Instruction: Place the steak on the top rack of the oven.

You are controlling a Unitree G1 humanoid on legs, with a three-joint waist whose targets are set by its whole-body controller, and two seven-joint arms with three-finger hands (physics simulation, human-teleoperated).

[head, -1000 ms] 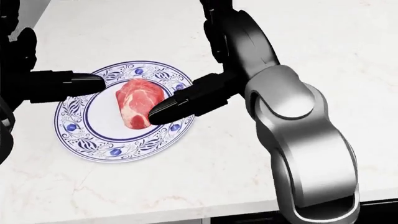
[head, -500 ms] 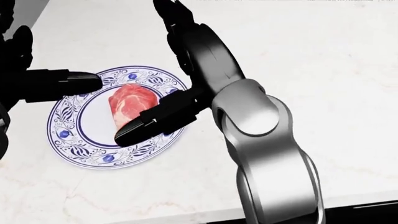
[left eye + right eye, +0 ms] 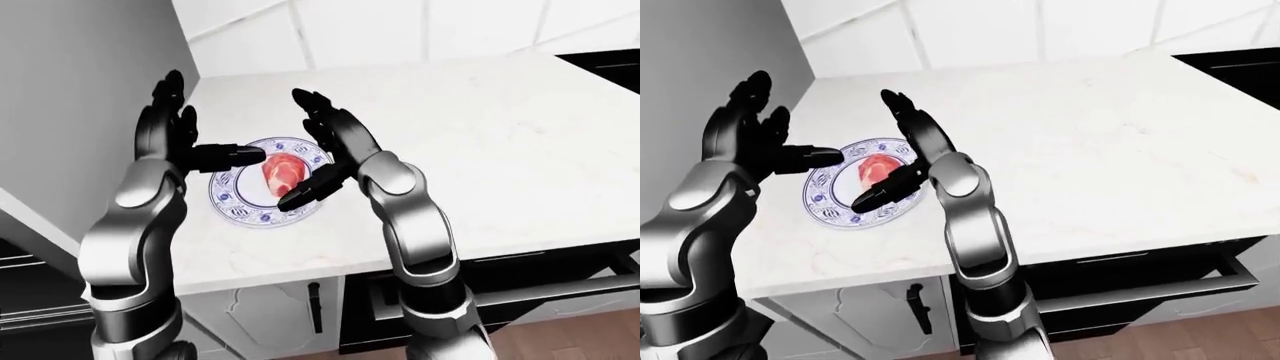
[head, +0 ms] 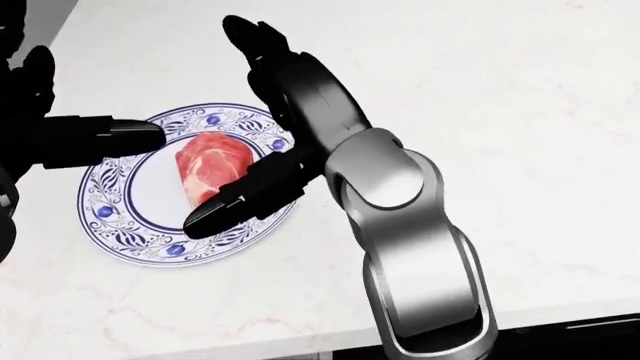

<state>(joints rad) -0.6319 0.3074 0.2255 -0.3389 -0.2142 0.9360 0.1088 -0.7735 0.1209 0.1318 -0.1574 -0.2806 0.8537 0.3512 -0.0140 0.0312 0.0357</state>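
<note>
Steak [image 4: 212,169] on blue-patterned plate [image 4: 118,234], white marble counter [image 4: 520,135]. Left hand [image 4: 60,135] spread left of steak; right hand [image 4: 262,150] spread right of steak, neither gripping.

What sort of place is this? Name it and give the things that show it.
Most likely a home kitchen, rendered in a simulator: a white marble countertop against a tiled wall, a raw steak on a blue-patterned plate, and a dark oven beneath the counter.

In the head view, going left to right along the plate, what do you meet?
Left hand → plate rim → steak → right hand → bare white counter.
</note>
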